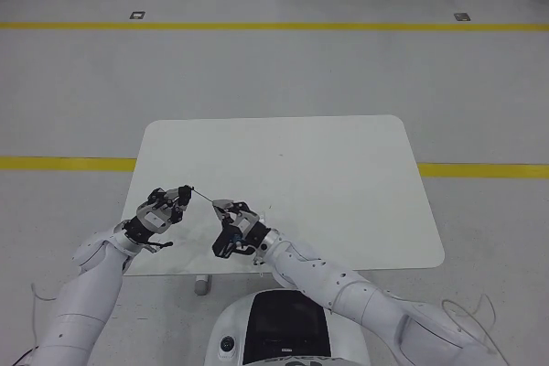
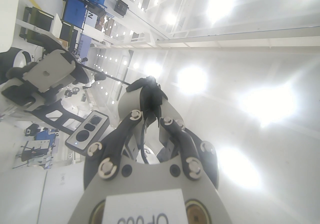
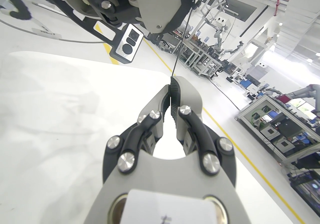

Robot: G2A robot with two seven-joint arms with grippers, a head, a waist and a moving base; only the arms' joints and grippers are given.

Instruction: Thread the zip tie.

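1. My left gripper [image 1: 185, 193] is closed, with its dark-padded fingertips pinched on one end of the thin black plastic zip tie [image 1: 202, 196]. The left wrist view shows the same: the gripper [image 2: 149, 90] is clamped and the tie [image 2: 107, 75] leads away from its tips.
2. My right gripper [image 1: 218, 206] is also closed, on the tie's other end. In the right wrist view the ribbed pads [image 3: 175, 92] meet with the strap caught between them right at the tip of the gripper [image 3: 171, 87].
3. The zip tie [image 3: 181, 40] runs in a straight line from one gripper to the other — held in the air, not touching anything else.
4. It sits over the left part of the white rounded-corner surface [image 1: 348, 174], about midway between the near and far edges.
5. The two grippers are near each other, tips facing, with only the strap between them. The left end is slightly farther from my body than the right end.
6. I can't tell which end carries the head — the strap is too thin to resolve.
7. Beyond the surface is grey floor [image 1: 494, 91] with yellow lines [image 1: 55, 163] across it.
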